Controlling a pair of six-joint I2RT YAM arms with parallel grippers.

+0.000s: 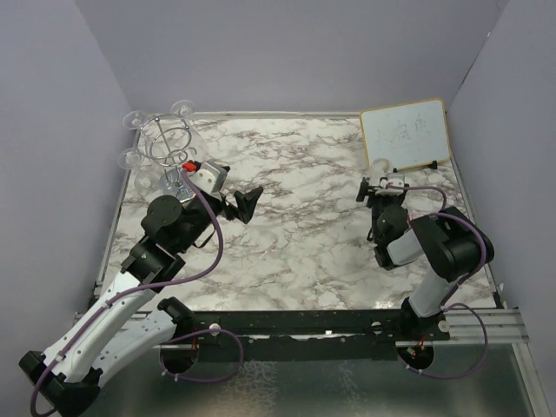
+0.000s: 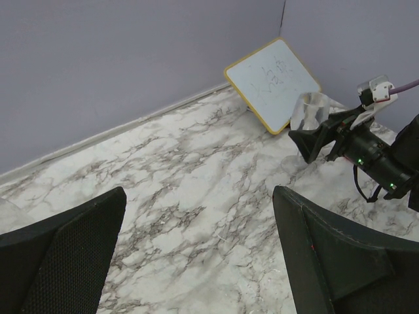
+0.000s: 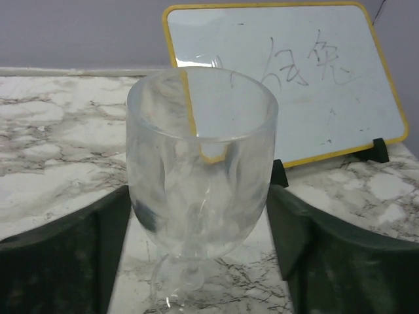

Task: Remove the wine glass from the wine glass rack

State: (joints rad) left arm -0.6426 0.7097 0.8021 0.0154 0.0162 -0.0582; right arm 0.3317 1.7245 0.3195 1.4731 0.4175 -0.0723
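Note:
A clear wine glass [image 3: 200, 176] stands upright with its foot on the marble table, in front of a whiteboard. My right gripper [image 3: 200, 222] is opening around its bowl, with one dark finger [image 3: 72, 255] on each side. The glass [image 1: 380, 165] and right gripper [image 1: 382, 186] are at the right of the top view. The chrome wine glass rack [image 1: 169, 148] stands at the far left corner with several glasses still hanging on it. My left gripper [image 1: 244, 203] is open and empty just right of the rack, with wide-spread fingers [image 2: 65, 261] pointing across the table at the glass [image 2: 311, 111].
A yellow-framed whiteboard [image 1: 405, 134] leans on black feet at the far right, just behind the glass. Purple walls close in the table on the left, back and right. The marble table [image 1: 295, 234] lies between the two arms.

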